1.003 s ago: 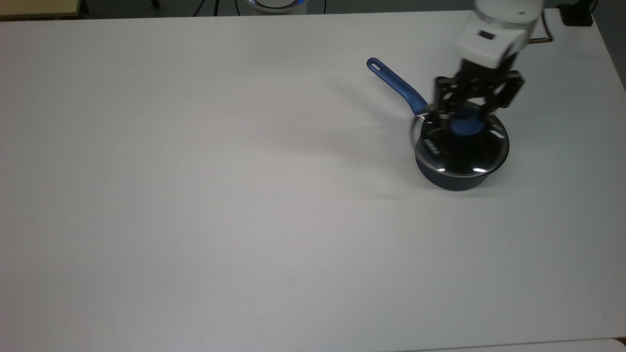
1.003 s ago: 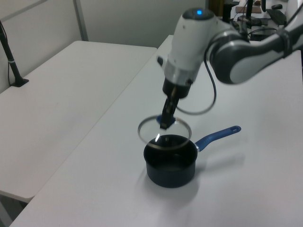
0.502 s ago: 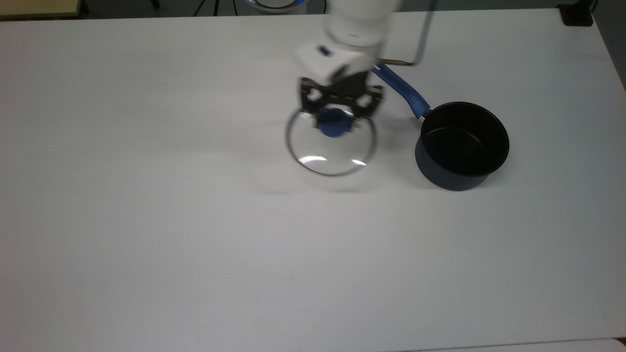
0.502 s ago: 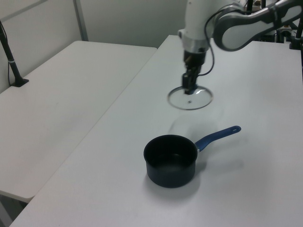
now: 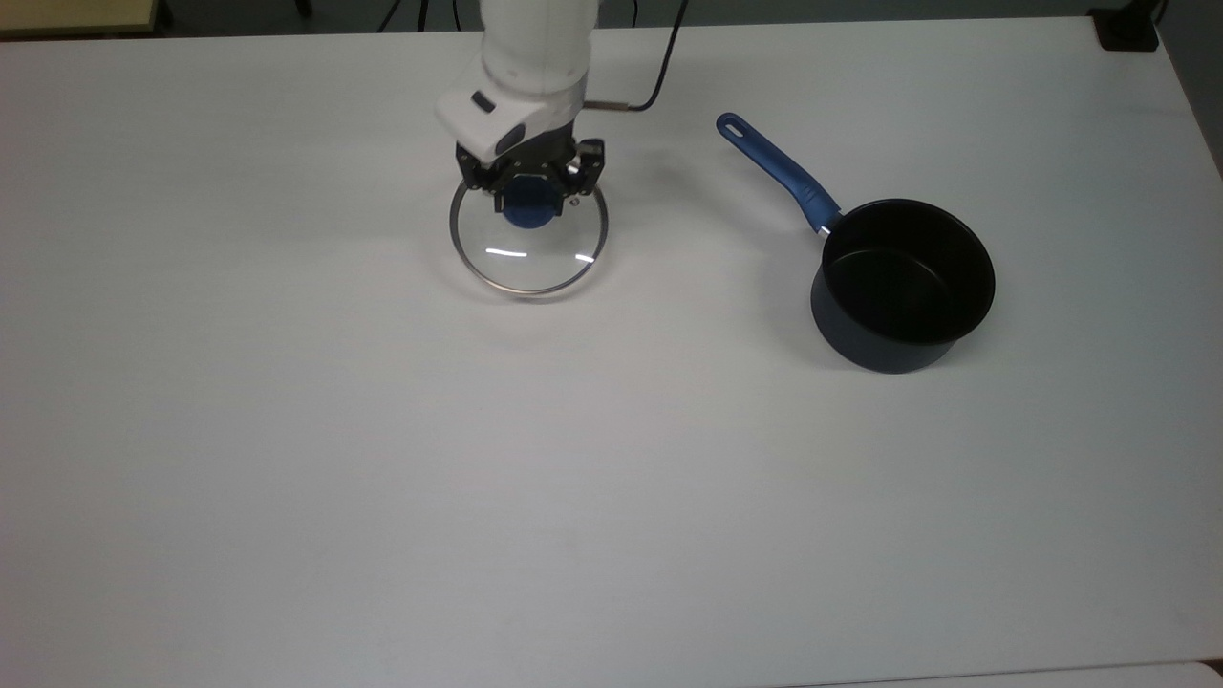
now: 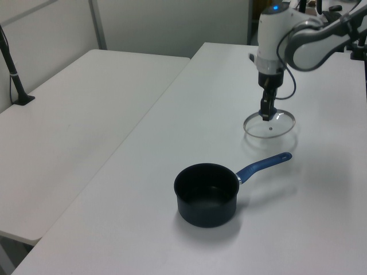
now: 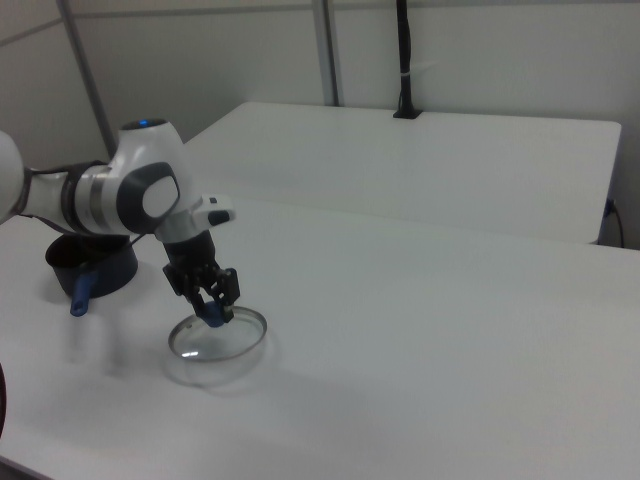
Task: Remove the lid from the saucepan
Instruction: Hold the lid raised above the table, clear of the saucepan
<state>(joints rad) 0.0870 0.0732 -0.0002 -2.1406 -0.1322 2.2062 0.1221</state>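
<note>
On the white table [image 5: 287,430], we see the gripper [image 5: 531,196] clamped on the clear, metal-rimmed lid [image 5: 528,250]'s blue knob [image 5: 528,211], upper centre; the saucepan [image 5: 898,287] sits open, right.

In the right view the arm covers much of the saucepan [image 7: 108,272]. The claw [image 5: 528,198] hides part of the lid [image 5: 527,250] knob in the top view. The lid's lettering is too small to read.
</note>
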